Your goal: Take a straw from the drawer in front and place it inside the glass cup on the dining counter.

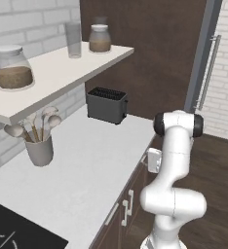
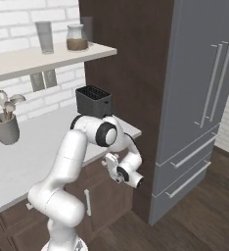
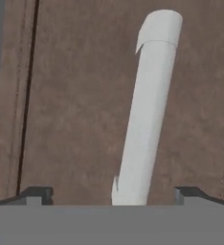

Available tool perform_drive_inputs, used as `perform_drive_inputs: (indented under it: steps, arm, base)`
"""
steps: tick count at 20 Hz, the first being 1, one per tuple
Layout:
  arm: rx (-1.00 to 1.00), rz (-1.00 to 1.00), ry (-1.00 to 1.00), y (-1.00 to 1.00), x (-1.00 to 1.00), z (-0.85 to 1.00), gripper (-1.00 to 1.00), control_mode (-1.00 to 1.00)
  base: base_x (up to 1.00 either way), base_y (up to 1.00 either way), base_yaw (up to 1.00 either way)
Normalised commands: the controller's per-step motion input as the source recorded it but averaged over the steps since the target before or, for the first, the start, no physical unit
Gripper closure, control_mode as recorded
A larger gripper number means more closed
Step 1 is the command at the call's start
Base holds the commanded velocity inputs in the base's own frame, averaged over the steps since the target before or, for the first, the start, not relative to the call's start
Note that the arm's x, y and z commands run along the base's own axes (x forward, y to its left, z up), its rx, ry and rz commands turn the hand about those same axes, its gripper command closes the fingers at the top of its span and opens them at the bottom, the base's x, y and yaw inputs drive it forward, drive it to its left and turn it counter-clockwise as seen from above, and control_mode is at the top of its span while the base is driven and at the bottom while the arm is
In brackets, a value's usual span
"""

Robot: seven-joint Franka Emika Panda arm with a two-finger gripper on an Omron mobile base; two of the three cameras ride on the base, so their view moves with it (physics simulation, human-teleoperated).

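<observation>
My gripper (image 3: 112,196) is open, its two dark fingertips (image 3: 35,194) standing wide on either side of a slim silver bar handle (image 3: 147,105). That handle sits on the dark brown drawer front (image 3: 75,95), close ahead of the hand. From the side, the gripper (image 2: 109,164) is held low against the cabinet face just under the white worktop (image 2: 28,157), near its right end. The hand (image 1: 154,159) also shows beside the worktop's edge. The straw, the glass cup and the dining counter are out of view.
A dark toaster (image 1: 106,104) and a grey pot of utensils (image 1: 39,148) stand on the worktop, with a black hob (image 1: 13,233) at the near left. Above is a shelf (image 1: 52,73) with jars and a tall tumbler. A grey fridge (image 2: 204,98) is at right.
</observation>
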Motion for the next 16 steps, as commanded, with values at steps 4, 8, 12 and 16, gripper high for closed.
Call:
perform_drive_inputs:
  steps: [4, 8, 12, 16]
  arm:
    - [0.02, 0.00, 0.01, -0.18, 0.45, -0.01, -1.00, -1.00]
    - [0.07, 0.00, 0.00, -0.37, 0.40, -0.05, -1.00, -1.00]
    - [0.07, 0.00, 0.00, -0.21, 0.35, -0.07, -1.00, -1.00]
    - [0.02, 0.02, 0.00, -0.01, 0.27, -0.26, -1.00, -1.00]
  base:
    - [0.00, 0.00, 0.00]
    - [0.00, 0.00, 0.00]
    - [0.00, 0.00, 0.00]
    - [0.00, 0.00, 0.00]
